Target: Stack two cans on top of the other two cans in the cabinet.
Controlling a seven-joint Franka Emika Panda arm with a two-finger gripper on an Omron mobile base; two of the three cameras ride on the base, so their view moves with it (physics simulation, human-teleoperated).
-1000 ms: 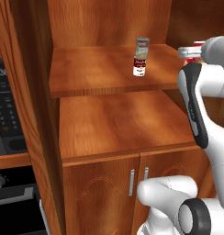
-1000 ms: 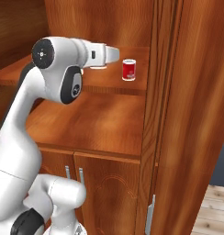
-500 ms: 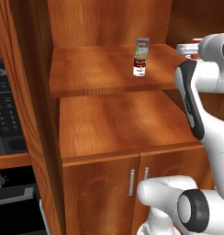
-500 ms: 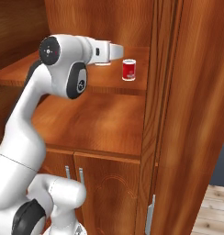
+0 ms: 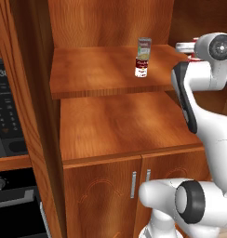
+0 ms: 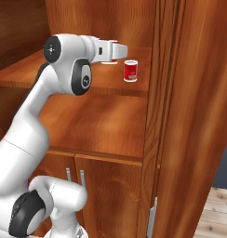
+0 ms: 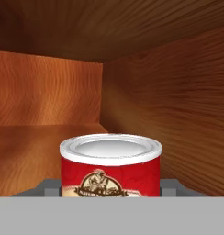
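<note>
Reddish-brown wood surrounds you in the left base view: the large wooden cabinet (image 5: 110,125) has an upper shelf board (image 5: 96,74) and a lower board above two doors with slim metal handles. On that upper shelf the small pale grey-green can with a silver lid (image 5: 144,47) stands upright on top of the small can with a red upper half and white lower half (image 5: 141,68), the two forming one stack near the shelf's front edge. Left of the cabinet you see a black oven (image 5: 8,121). To the right of the stack, the white arm reaches onto the same shelf.

From the right base view, the claw (image 6: 121,50) lies level over the upper shelf, and a small plain red can with a white rim (image 6: 130,70) stands upright just beside and below it, close to the cabinet's right wall.

Through the hand view, a small red can with a yellowish label patch (image 7: 110,165) sits between the two grey fingertips (image 7: 52,187), one on each side; the claw is grasping this can, with the cabinet's inner corner behind it.
</note>
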